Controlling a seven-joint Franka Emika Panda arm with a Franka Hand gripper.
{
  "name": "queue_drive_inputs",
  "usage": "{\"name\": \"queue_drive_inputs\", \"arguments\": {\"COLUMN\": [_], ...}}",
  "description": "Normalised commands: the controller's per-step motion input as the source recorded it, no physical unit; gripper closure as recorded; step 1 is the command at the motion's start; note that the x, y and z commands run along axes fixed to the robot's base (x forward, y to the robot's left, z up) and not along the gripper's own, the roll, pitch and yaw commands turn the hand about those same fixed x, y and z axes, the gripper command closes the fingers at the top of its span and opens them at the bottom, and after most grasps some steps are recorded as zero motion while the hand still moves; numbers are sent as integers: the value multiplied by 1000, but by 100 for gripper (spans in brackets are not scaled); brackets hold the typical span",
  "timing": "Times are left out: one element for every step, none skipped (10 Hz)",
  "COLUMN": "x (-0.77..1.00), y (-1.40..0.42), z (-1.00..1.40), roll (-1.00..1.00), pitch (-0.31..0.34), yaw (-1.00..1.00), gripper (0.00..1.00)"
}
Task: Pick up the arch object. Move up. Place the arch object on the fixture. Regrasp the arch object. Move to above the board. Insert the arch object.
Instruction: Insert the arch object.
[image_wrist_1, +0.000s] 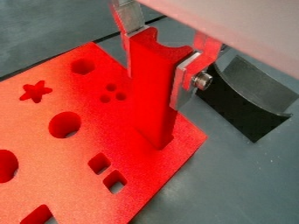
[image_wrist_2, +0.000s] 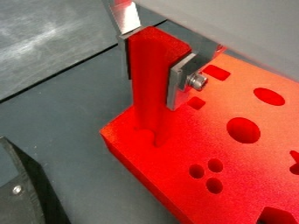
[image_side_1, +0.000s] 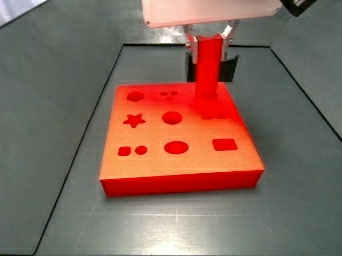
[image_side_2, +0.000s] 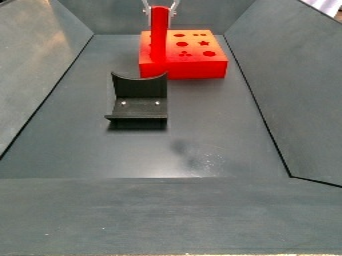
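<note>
**Arch upright on board corner, gripper pinching it**

Near to far in a side view: bare tabletop (image_side_2: 187, 150), then the fixture (image_side_2: 136, 100) standing empty, then the board (image_side_2: 187, 52) lying flat at the far end. Fixture and board are apart.

Gripper (image_wrist_1: 158, 54) is over the board's corner nearest the fixture, fingers (image_wrist_1: 187, 77) pinching the arch (image_wrist_1: 152, 87) near its top. Arch stands upright, lower end at the board's surface close to the edge (image_wrist_2: 146, 96). Cannot tell whether it sits in a cut-out or only touches the top. Other cut-outs, star (image_side_1: 134, 121) and circles, are open.
</note>
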Motion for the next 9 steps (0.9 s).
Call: {"name": "queue_drive_inputs", "arguments": {"x": [0,0,11,49,0,0,-11,0,0], "y": [-9,0,186,243,14,0,0,17,0], "z": [-543,-609,-589,-717,-794,-711,-234,-134,0], "roll": [-89,-71,-240,-186,0,34,0,-61,0], "pitch": [-211,-180,-169,-116,-107,-106,-213,-163,0], "yaw": [-51,0,0,14,0,0,0,0,0], "gripper": [100,100,100,100,100,100,100,100,100]}}
